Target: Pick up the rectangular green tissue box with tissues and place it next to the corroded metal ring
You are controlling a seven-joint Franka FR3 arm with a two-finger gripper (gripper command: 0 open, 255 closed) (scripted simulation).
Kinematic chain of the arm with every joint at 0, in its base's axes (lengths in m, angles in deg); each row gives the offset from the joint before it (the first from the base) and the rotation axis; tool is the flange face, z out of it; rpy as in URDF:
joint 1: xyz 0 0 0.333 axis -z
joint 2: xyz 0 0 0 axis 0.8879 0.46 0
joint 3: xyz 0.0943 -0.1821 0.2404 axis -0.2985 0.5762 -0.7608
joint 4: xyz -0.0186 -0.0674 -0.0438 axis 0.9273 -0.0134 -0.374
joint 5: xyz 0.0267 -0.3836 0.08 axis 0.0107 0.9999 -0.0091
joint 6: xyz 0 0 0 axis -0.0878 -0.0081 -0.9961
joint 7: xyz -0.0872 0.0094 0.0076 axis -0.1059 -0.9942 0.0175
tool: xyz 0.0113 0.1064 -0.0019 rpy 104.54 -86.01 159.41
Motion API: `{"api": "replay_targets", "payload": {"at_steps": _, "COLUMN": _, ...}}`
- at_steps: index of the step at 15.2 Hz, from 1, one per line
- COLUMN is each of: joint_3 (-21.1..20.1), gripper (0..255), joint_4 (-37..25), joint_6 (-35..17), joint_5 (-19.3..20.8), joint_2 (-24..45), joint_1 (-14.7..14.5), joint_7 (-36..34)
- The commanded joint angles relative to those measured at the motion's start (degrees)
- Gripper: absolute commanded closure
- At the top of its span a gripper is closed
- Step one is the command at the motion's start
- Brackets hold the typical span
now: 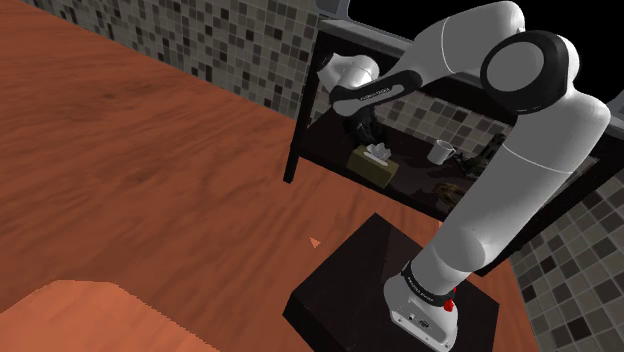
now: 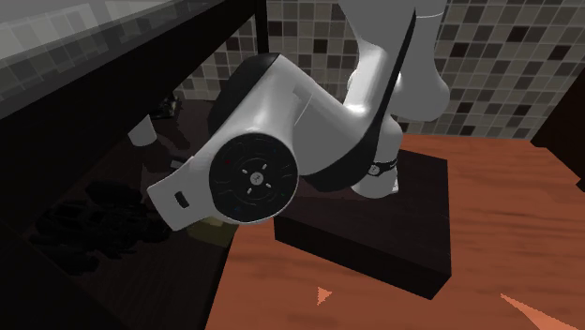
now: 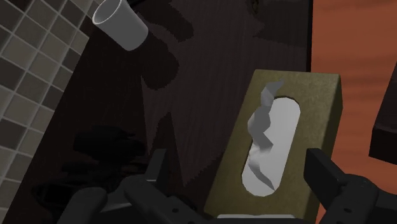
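An olive-green tissue box [image 3: 289, 114] lies flat on the dark lower shelf [image 3: 203, 70], with a white tissue [image 3: 264, 143] sticking out of its oval slot. My gripper [image 3: 240, 175] hangs open just above it. One black finger [image 3: 156, 168] is off the box's long side and the other finger [image 3: 324, 178] is over the opposite long edge, neither touching. In the shoulder view the box [image 1: 372, 163] sits under the gripper [image 1: 362, 128]. A dark ring-like lump [image 3: 105, 149] lies beside the box, too dim to make out.
A white cup [image 3: 121, 24] stands further along the shelf, the same cup [image 1: 440, 152] seen in the shoulder view. Dark clutter [image 1: 450, 188] lies near it. A table top and a black leg [image 1: 300, 110] frame the shelf. A tiled wall [image 1: 230, 50] is behind, and my stand [image 1: 380, 290] rests on the wood floor.
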Motion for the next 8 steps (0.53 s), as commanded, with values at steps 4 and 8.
{"api": "replay_targets", "payload": {"at_steps": 4, "joint_3": 0.8, "gripper": 0, "joint_4": 1.9, "joint_6": -2.3, "joint_5": 1.1, "joint_2": -0.1, "joint_1": 0.9, "joint_7": -0.3}}
{"api": "replay_targets", "payload": {"at_steps": 8, "joint_3": 0.8, "gripper": 0, "joint_4": 1.9, "joint_6": -2.3, "joint_5": 1.1, "joint_2": -0.1, "joint_1": 0.9, "joint_7": -0.3}}
